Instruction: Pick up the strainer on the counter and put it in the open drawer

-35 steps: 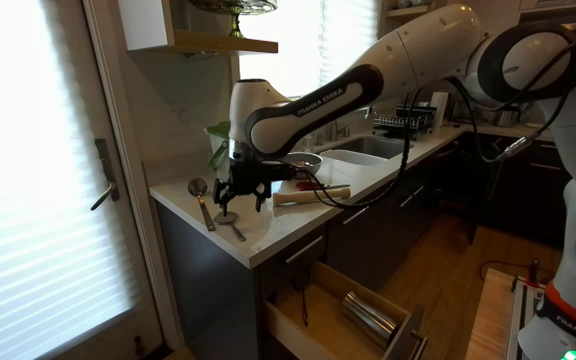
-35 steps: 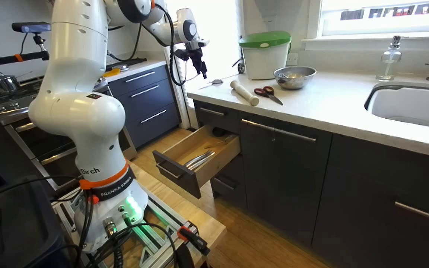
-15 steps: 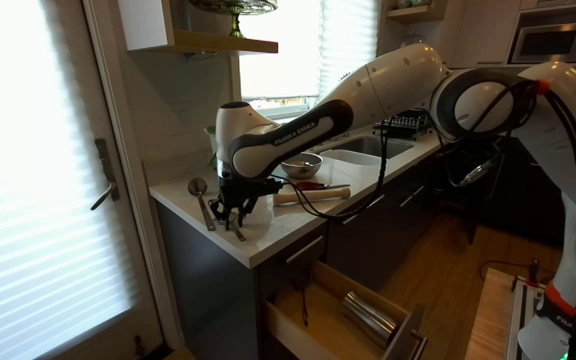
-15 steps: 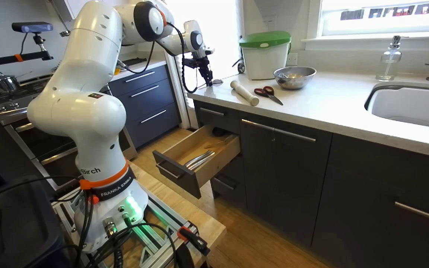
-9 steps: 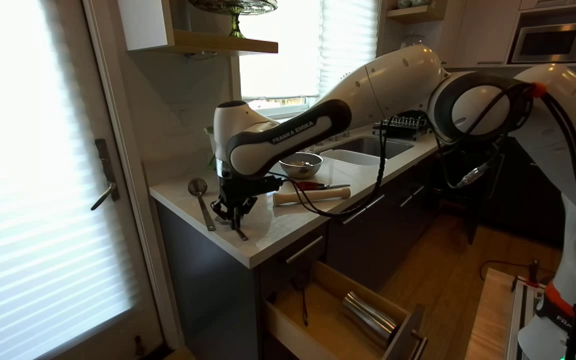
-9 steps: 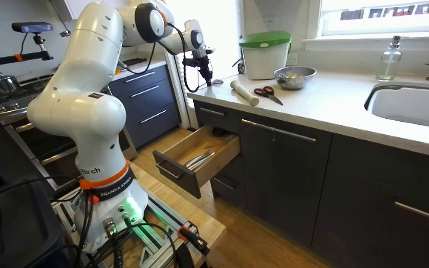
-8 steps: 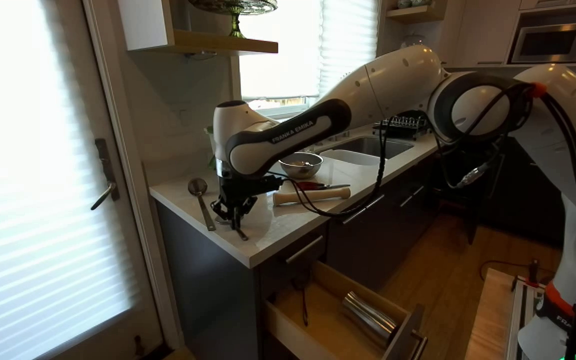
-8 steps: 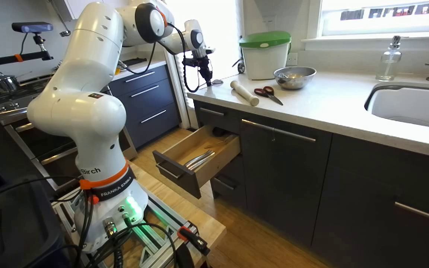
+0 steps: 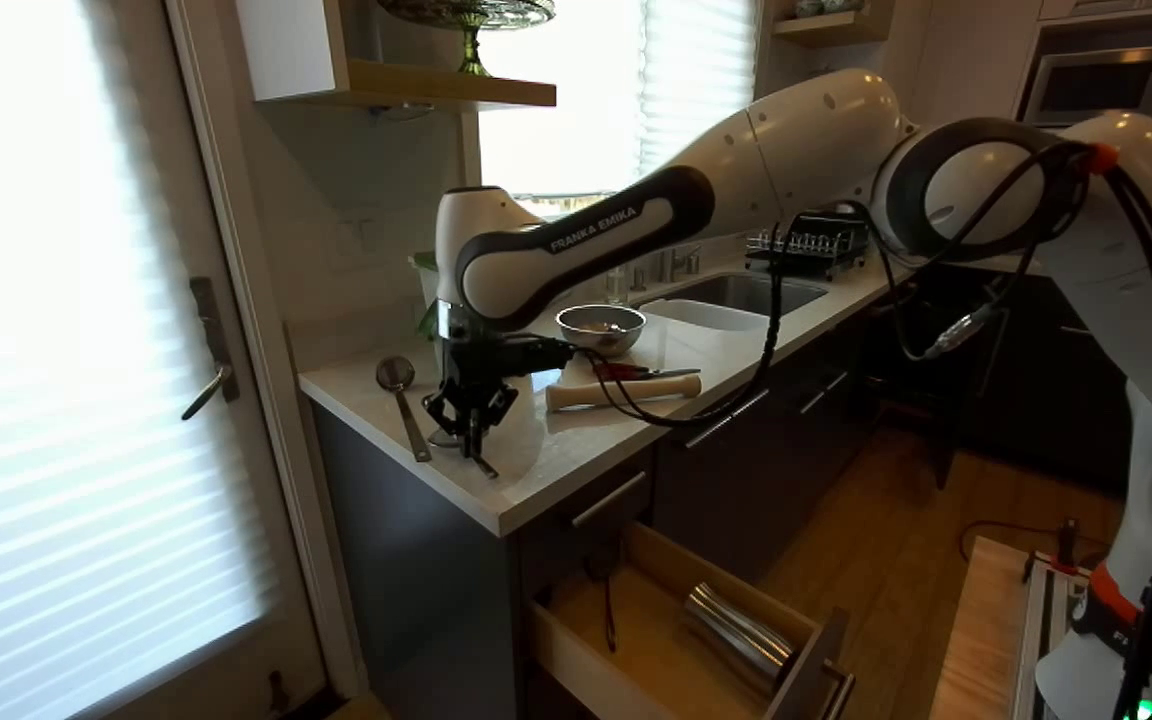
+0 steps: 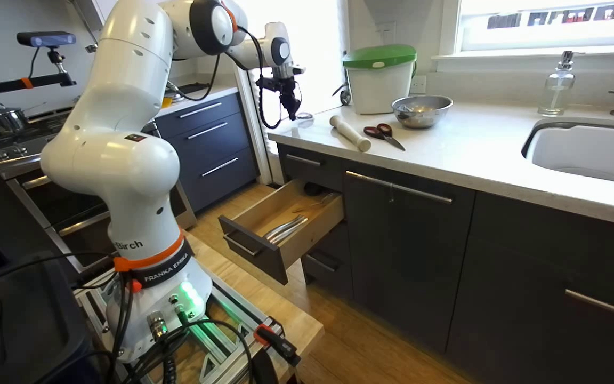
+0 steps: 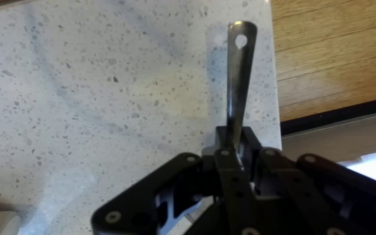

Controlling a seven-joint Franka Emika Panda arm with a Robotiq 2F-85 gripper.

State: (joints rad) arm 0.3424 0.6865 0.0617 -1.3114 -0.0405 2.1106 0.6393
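Observation:
The strainer (image 11: 240, 75) is a small metal one with a flat handle that has a hole at its end. In the wrist view my gripper (image 11: 235, 139) is shut on this handle. A dark reflection beside the handle suggests it is slightly off the counter (image 11: 109, 98). In both exterior views the gripper (image 9: 473, 452) is low over the counter's end corner, and the round strainer head (image 10: 304, 115) shows just beyond the fingers. Below that corner, the open drawer (image 10: 315, 230) holds a shiny metal cylinder (image 9: 741, 632) and a dark utensil (image 9: 609, 610).
Another long-handled utensil (image 9: 402, 400) with a round head lies close beside the gripper. A wooden rolling pin (image 10: 349, 133), red-handled scissors (image 10: 384, 134), a steel bowl (image 10: 422, 112) and a green-lidded bin (image 10: 379, 80) stand farther along the counter. The counter edge is close by.
Over the last seconds my gripper came down to the strainer and its fingers closed on the handle. Since half a second ago the arm has risen a little, and the strainer has shifted with it.

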